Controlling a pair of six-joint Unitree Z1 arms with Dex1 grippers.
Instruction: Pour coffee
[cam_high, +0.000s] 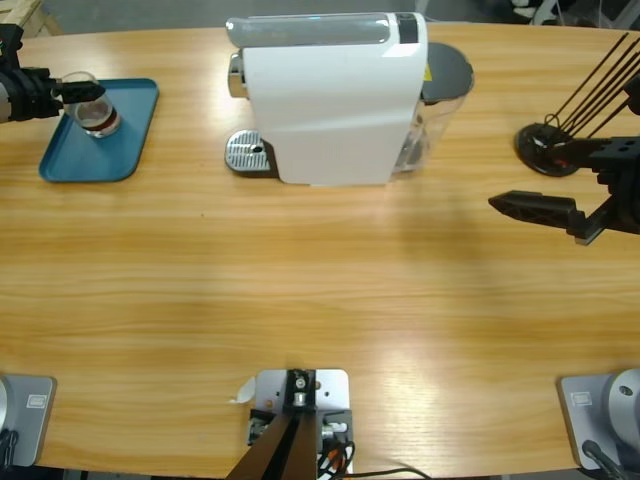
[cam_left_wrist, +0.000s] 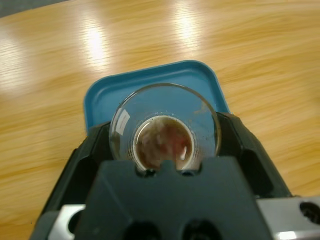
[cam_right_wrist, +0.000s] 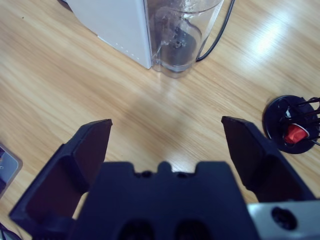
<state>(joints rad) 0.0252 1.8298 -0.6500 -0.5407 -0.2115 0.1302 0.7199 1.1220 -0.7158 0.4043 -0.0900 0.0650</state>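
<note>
Coffee (cam_left_wrist: 161, 145) is held in a clear tumbler (cam_high: 92, 105) gripped by the left hand (cam_high: 75, 93) over the blue tray (cam_high: 135, 130); level lowering is advised. Rightward, the right hand (cam_right_wrist: 167, 142) is kept open and empty above the tabletop (cam_high: 320, 290).

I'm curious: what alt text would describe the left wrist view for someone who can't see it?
The left gripper holds a clear glass with a shallow layer of brown coffee over a blue tray on a wooden table.
</note>
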